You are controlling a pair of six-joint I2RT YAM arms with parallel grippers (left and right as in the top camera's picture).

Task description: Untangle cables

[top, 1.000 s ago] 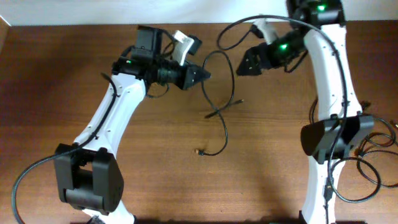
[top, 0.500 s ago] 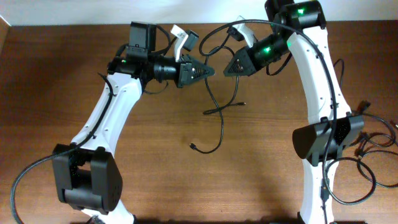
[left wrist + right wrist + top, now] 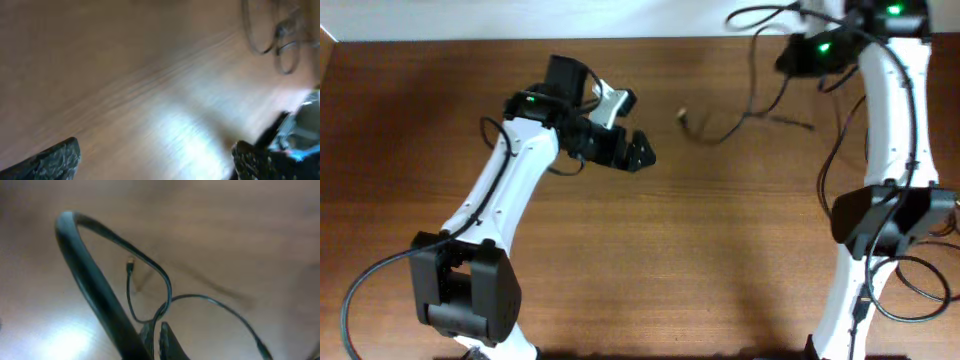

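Note:
One thin black cable (image 3: 735,128) trails over the far right of the table, its small plug end (image 3: 682,117) pointing left. My right gripper (image 3: 786,60) is high at the back right, shut on this cable. In the right wrist view the closed fingers (image 3: 157,329) pinch the cable (image 3: 167,292), which loops away to a gold-tipped plug (image 3: 130,265). My left gripper (image 3: 638,152) hovers left of centre, apart from the cable. Its fingers (image 3: 57,159) stand wide open with only bare wood between them.
More thin black cables (image 3: 923,282) lie coiled at the right edge by the right arm's base; blurred loops (image 3: 280,42) show in the left wrist view. The held cable's near loop, looking thick, crosses the right wrist view. The white wall (image 3: 520,20) runs along the back.
My left gripper opened, released the cable and drew back left. My right gripper shut on the cable and carried it from the table's middle up to the far right.

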